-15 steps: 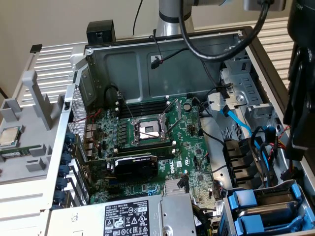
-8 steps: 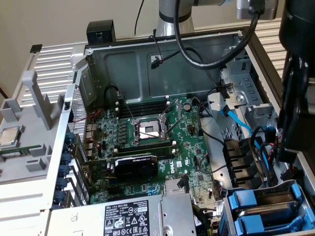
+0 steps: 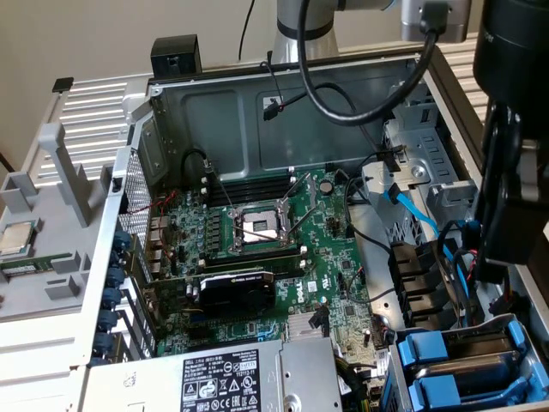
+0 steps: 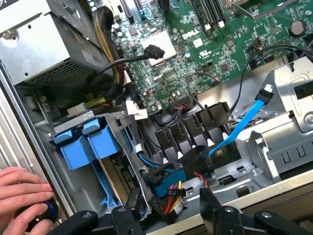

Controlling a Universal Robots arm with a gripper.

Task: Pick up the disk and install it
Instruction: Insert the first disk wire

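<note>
One hand (image 4: 22,198) appears in the wrist view near the wide-open, empty claw (image 4: 168,197).

We read "DELL" in white print on the green motherboard (image 4: 210,49) in the wrist view. In the exterior view the same word sits sideways on the motherboard (image 3: 339,257). The power supply label (image 3: 232,382) carries warning and certification symbols, its print too small to read. The graphics card (image 3: 240,290) logo is illegible.
</note>
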